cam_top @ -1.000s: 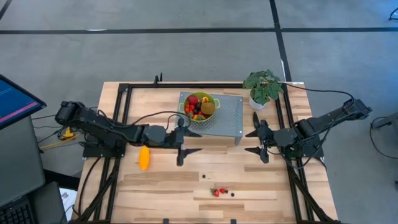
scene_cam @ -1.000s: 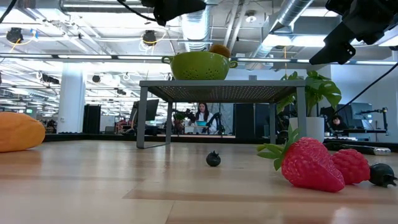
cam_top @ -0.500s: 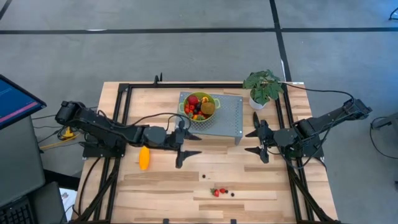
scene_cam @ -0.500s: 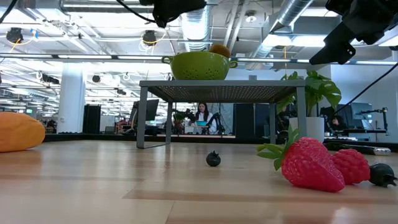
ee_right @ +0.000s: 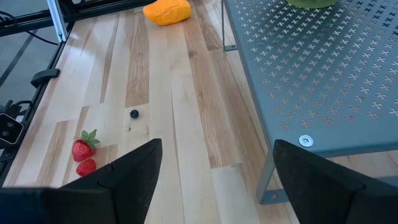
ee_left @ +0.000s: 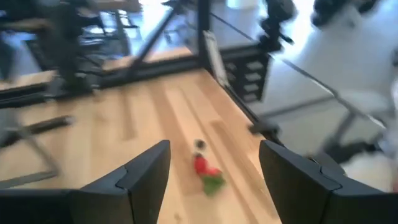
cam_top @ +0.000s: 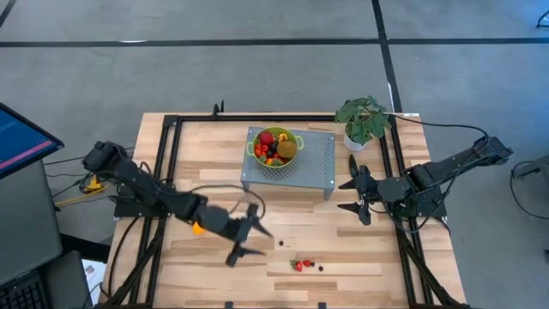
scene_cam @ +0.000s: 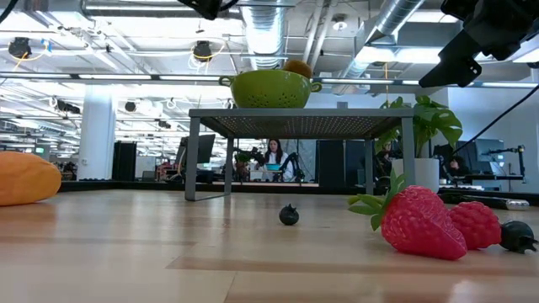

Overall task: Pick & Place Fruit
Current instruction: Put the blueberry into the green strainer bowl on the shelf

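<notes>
Left tool (cam_top: 243, 239) spread empty, arm reaching forward, right tool (cam_top: 356, 196) wide apart, arm idle

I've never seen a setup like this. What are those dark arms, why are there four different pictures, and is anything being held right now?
These are two robot arms at a wooden table. One picture looks straight down, one sits at table height, and two come from cameras on the arms' wrists. Each arm ends in a two-finger end effector. The left end effector is open and empty, reaching over the boards towards the loose strawberries. The right end effector waits open beside the grey metal stand, also empty. On that stand sits a green colander full of fruit. An orange-yellow fruit lies on the table, partly hidden by the left arm from above. A potted plant stands at the back corner.
</notes>
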`<action>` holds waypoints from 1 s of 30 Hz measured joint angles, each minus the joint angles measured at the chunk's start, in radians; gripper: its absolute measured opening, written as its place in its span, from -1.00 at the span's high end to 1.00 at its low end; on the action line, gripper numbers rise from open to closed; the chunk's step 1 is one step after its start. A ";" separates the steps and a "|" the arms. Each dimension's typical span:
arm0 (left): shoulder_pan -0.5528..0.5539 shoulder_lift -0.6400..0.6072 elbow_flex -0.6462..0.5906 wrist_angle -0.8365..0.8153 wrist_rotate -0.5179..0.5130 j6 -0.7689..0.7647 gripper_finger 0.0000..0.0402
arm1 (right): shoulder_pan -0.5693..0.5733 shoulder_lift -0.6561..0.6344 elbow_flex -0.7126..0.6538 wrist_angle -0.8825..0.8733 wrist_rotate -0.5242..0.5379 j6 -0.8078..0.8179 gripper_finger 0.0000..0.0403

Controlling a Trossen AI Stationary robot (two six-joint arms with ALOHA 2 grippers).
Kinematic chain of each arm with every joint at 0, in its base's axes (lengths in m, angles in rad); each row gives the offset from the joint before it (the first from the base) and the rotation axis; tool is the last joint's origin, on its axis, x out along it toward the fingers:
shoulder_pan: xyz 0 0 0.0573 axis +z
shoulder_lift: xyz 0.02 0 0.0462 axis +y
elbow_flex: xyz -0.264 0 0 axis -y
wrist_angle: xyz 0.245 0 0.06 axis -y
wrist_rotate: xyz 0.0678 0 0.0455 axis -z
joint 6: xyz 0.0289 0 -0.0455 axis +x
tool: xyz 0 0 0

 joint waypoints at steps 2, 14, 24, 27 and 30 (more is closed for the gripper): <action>-0.026 0.035 0.000 0.002 0.000 0.010 -0.20 | 0.000 0.000 0.000 0.000 0.000 0.000 -0.50; -0.105 0.173 0.000 0.003 -0.002 0.005 -0.20 | 0.000 0.000 0.000 0.000 0.000 0.000 -0.50; -0.086 0.289 0.000 0.043 -0.083 0.008 -0.20 | 0.000 0.000 0.000 0.000 0.000 0.000 -0.50; -0.059 0.354 0.000 0.124 -0.103 0.008 -0.20 | 0.000 0.000 0.000 0.000 0.000 0.000 -0.50; -0.029 0.429 0.000 0.223 -0.109 0.008 -0.20 | 0.000 0.000 0.000 0.000 0.000 0.000 -0.50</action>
